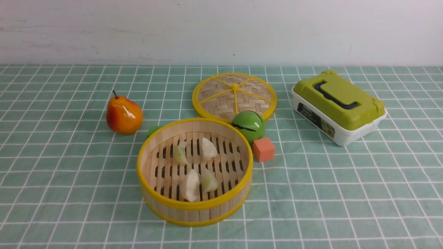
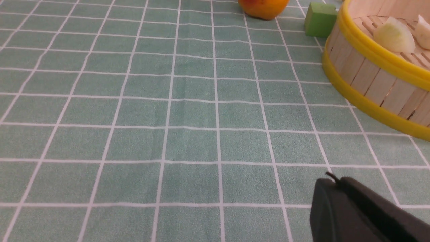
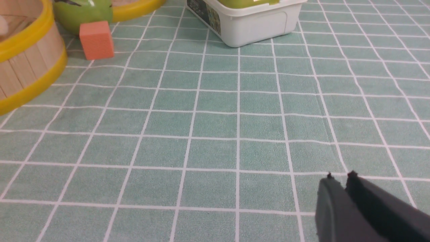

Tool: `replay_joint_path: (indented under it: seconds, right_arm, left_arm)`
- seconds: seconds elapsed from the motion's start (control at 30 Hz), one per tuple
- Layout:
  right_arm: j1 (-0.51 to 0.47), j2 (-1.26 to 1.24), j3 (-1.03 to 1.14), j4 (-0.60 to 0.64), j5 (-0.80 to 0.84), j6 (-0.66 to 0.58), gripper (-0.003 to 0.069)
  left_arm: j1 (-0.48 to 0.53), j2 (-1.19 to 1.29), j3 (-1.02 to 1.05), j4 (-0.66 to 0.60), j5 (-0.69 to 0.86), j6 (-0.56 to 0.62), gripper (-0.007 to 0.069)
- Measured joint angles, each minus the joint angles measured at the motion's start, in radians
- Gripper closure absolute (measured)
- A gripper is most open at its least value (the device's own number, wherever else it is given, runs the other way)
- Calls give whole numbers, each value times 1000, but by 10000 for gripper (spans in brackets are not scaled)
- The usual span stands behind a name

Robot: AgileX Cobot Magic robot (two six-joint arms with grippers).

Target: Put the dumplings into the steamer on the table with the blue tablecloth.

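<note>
We see the table with the blue tablecloth spread below a pale wall, carrying a green-lidded storage box, a flat woven lid and the bamboo steamer. All four dumplings lie on its slatted floor. Beside it sit a pear, a green ball, an orange cube and a green cube. Our left gripper hovers empty, pressed together; our right gripper likewise, tips barely parted.
</note>
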Motion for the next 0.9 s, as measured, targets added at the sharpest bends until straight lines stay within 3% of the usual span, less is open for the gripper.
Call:
replay_joint_path:
  seconds: [0.9]
  right_arm:
    - [0, 0, 0, 0, 0, 0, 566]
  left_arm:
    - [-20, 0, 1, -1, -1, 3, 638]
